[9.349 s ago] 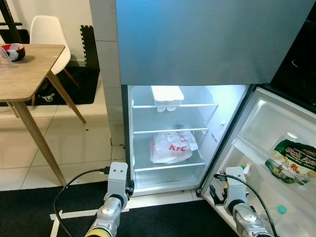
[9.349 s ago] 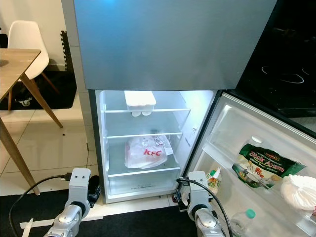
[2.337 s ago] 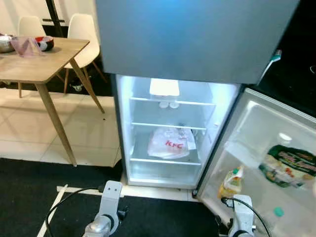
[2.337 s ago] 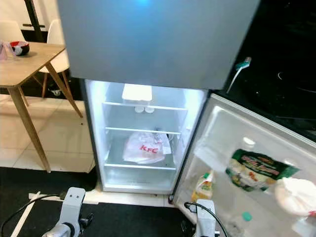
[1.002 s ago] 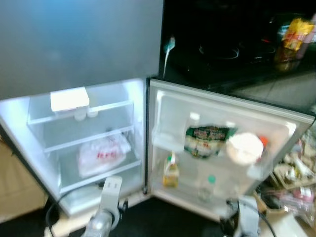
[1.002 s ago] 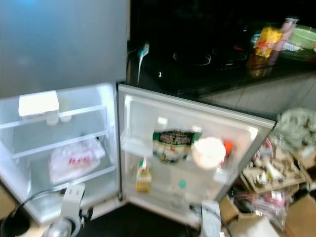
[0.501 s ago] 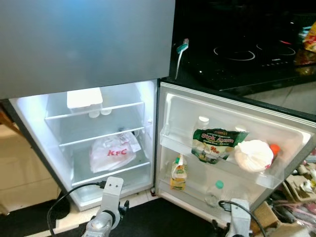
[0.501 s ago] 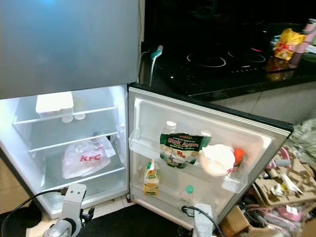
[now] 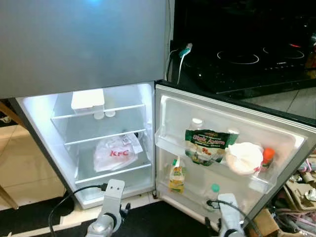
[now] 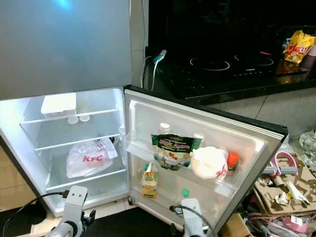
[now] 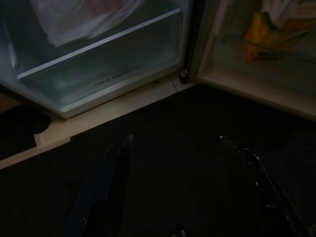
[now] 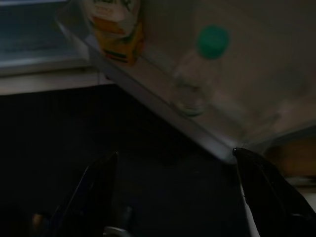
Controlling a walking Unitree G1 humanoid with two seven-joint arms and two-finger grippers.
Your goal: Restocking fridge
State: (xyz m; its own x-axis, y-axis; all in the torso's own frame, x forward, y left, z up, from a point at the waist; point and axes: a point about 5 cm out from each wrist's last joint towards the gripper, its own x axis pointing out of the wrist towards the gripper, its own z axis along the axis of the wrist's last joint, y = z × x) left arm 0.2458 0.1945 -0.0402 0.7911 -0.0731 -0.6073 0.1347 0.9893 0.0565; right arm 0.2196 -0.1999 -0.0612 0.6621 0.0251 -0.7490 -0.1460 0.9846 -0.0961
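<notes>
The fridge's lower door (image 9: 232,123) stands wide open to the right. Inside the lit compartment a white KFC bag (image 9: 116,153) lies on a glass shelf, under a white tray (image 9: 88,98). The door racks hold a green packet (image 9: 204,145), a white tied bag (image 9: 243,158), an orange-capped bottle (image 9: 267,157), a yellow bottle (image 9: 176,175) and a clear bottle with a green cap (image 12: 205,64). Both arms hang low before the fridge. My left gripper (image 11: 175,140) is open over the black mat, with nothing in it. My right gripper (image 12: 174,154) is open and empty below the door's bottom rack.
A black hob (image 9: 237,57) on a dark counter lies right of the fridge, with a teal-tipped cable (image 9: 183,52) and a yellow snack packet (image 10: 300,47). Clutter (image 10: 281,187) covers the floor at the far right. A black mat (image 11: 173,197) lies underfoot.
The view has swung right, away from the wooden table and chairs, so the open door and the counter now show fully. The things in the fridge and both hanging arms are unchanged.
</notes>
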